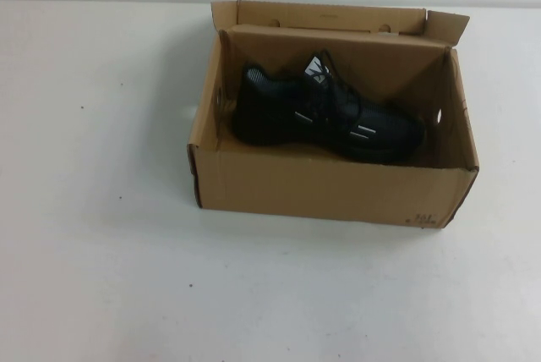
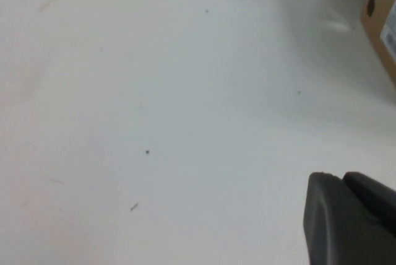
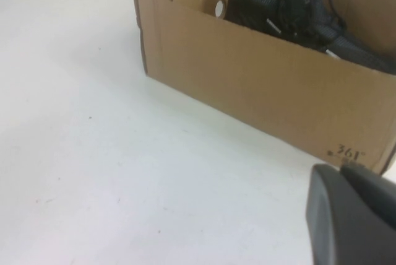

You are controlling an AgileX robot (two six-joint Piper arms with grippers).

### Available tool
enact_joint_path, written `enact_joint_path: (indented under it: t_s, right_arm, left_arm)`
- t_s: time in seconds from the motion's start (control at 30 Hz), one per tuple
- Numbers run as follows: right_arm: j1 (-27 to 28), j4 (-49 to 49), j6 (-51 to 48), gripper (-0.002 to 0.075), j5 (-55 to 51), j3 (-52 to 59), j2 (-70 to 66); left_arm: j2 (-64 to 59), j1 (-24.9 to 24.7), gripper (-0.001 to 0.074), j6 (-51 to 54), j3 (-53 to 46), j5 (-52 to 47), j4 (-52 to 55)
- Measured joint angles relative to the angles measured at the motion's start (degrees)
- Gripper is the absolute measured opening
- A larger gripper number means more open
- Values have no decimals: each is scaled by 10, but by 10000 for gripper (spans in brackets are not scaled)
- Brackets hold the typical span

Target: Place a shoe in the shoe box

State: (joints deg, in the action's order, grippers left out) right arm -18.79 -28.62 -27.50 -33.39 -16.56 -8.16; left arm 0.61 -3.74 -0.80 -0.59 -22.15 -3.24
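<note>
Shoe box (image 1: 330, 186): brown cardboard, open, flaps up, standing on the white worktop (image 1: 110, 277) toward the far centre.

Shoe (image 1: 325, 117): black, white side dashes, lying inside the box, toe to the right.

Left gripper (image 2: 349, 218): over bare worktop, left of the box; jaws shut, empty.

Right gripper (image 3: 352, 215): near the box's printed near corner; jaws likewise shut, empty.
</note>
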Motion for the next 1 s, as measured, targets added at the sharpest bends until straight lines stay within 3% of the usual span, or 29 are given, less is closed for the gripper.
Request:
enact_joint_path:
  t_s: [0.47, 1.0]
  right_arm:
    - [0, 0, 0, -17, -8, 0, 0]
    - [0, 0, 0, -17, -9, 0, 0]
  left_arm:
    - [0, 0, -1, -45, -8, -3, 82]
    - [0, 0, -1, -45, -8, -3, 92]
